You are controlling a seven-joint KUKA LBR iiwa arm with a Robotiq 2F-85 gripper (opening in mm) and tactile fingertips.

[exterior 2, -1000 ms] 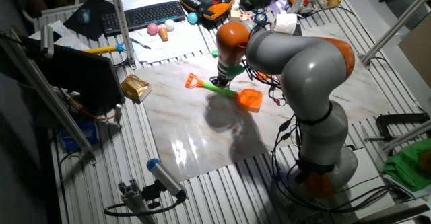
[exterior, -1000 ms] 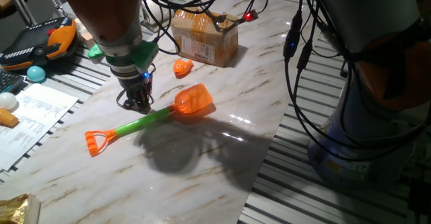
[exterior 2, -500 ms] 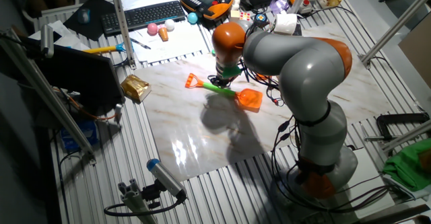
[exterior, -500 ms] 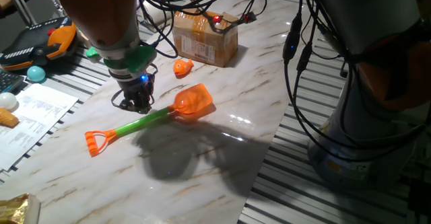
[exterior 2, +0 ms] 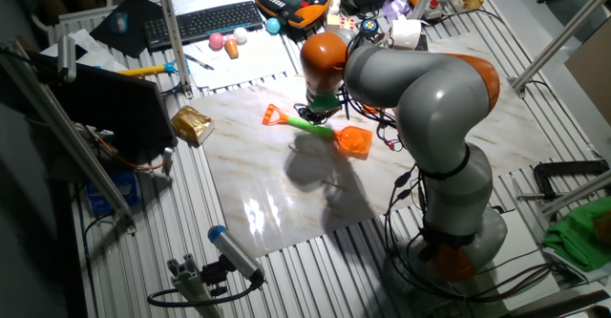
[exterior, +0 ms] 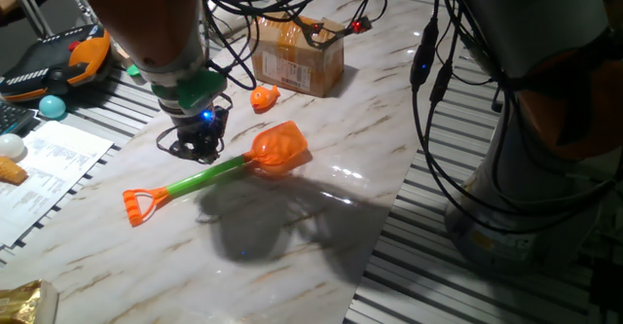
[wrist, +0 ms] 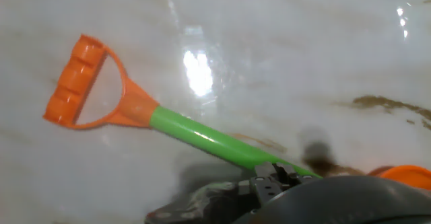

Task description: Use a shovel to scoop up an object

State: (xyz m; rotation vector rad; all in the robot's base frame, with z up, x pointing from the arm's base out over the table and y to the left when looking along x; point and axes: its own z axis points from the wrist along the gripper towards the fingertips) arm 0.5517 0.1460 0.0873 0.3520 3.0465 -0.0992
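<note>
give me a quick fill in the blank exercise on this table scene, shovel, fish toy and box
1. The shovel has an orange blade and a ____ shaft.
2. The small orange fish toy lies on the marble top right beside the cardboard ____.
3. The shovel's blade holds no toy; the fish toy lies ____ from it.
4. The gripper is next to the shovel's ____.

Missing words: green; box; apart; shaft

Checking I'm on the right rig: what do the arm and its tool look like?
The arm has bulky grey links with orange joint sections. Near the wrist sits a green collar, and below it the black tool with a small blue light. Black cables hang around it.
</note>
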